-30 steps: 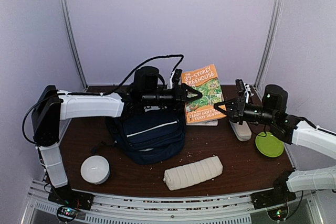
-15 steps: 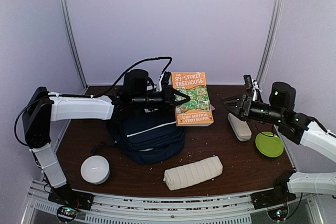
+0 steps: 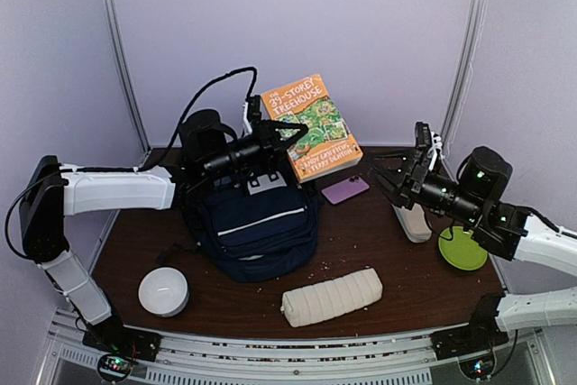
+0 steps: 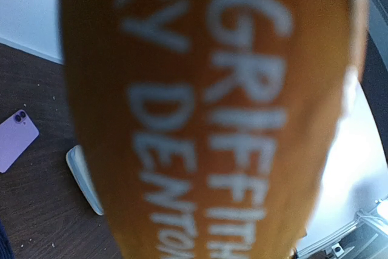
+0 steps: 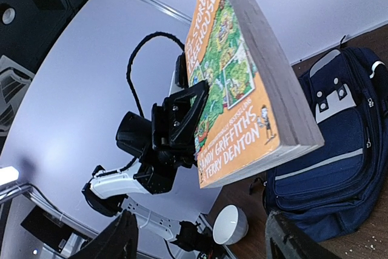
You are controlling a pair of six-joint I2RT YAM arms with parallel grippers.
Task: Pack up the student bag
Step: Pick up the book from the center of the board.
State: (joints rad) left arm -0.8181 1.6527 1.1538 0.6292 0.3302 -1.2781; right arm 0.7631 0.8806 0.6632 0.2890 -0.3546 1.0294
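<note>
The large dark navy fabric backpack with white trim stripes [image 3: 257, 227] rests on the dark brown wooden worktop [image 3: 410, 281], left of centre, its front panel with two white buckle patches facing up and its black straps trailing to the left. The left tool [image 3: 290, 130] hangs above the bag's rear edge, pinching an orange paperback book with a green illustrated cover [image 3: 313, 126] by its left edge. The book is off the worktop, tilted, with its cover facing the overhead camera. In the left wrist view its blurred orange cover fills nearly the whole picture.

The right tool [image 3: 389, 183] hovers to the right of the book with its fingers [image 5: 118, 241] spread wide and nothing between them.

A flat lilac phone [image 3: 345, 190] lies on the worktop just right of the bag, below the raised book. A white oblong case [image 3: 413, 222] lies under the right tool, and a round lime-green plate [image 3: 462, 248] sits just beside it. Nearer the front edge are a white ribbed cylindrical pouch [image 3: 332, 296] and, further left, a white round bowl-shaped object [image 3: 163, 291].
</note>
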